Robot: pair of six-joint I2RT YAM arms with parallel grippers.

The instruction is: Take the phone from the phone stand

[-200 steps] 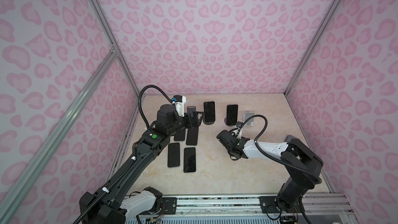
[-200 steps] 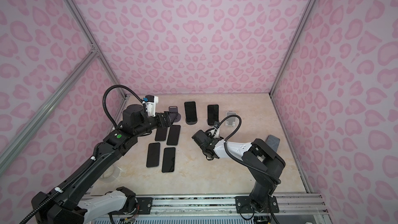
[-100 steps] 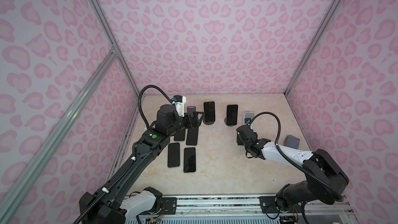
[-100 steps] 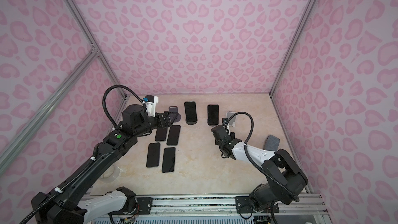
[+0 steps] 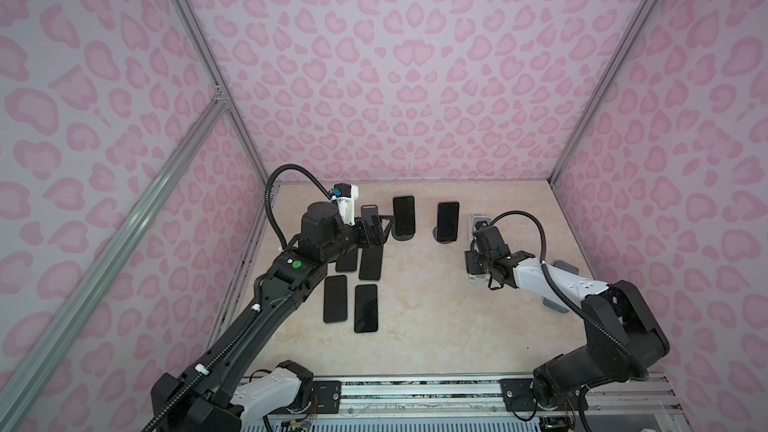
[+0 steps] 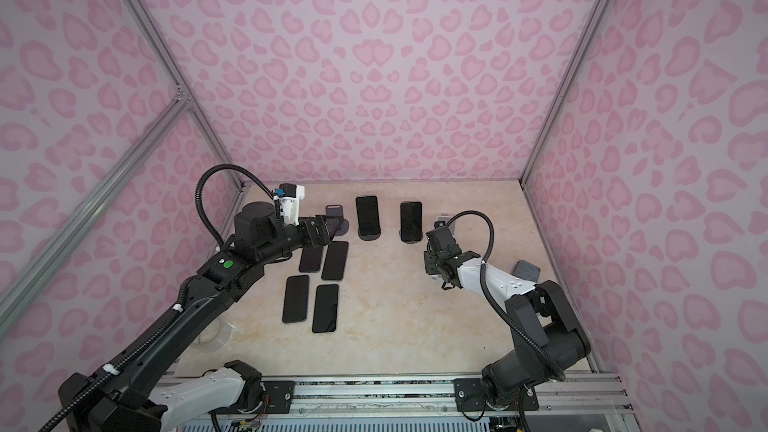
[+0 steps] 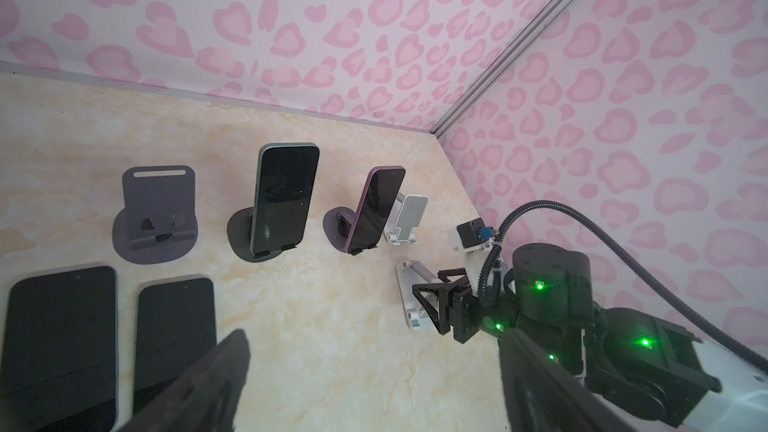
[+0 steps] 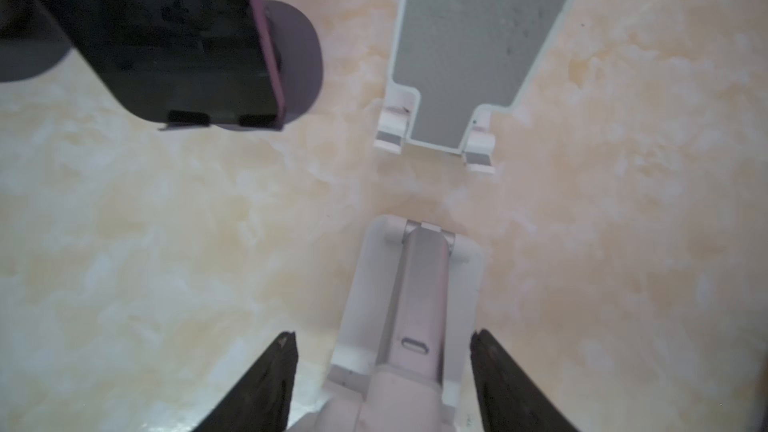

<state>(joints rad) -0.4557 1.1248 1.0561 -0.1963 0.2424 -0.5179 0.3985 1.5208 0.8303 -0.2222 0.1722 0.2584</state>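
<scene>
Lift your right end effector (image 8: 383, 333), jaws apart astride the white stand (image 8: 419, 284), clear, then grip the purple phone (image 5: 448, 222) at 11 o'clock by its edges.

Purple phone (image 8: 166, 35) cropped by edge; folded white stand (image 5: 478, 279) mostly hidden under right gripper (image 5: 470, 263)

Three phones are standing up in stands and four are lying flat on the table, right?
No, only two stand up: the green-edged phone and the purple-edged phone. The grey stand beside them is empty, as the left wrist view shows. The rest is right.
</scene>
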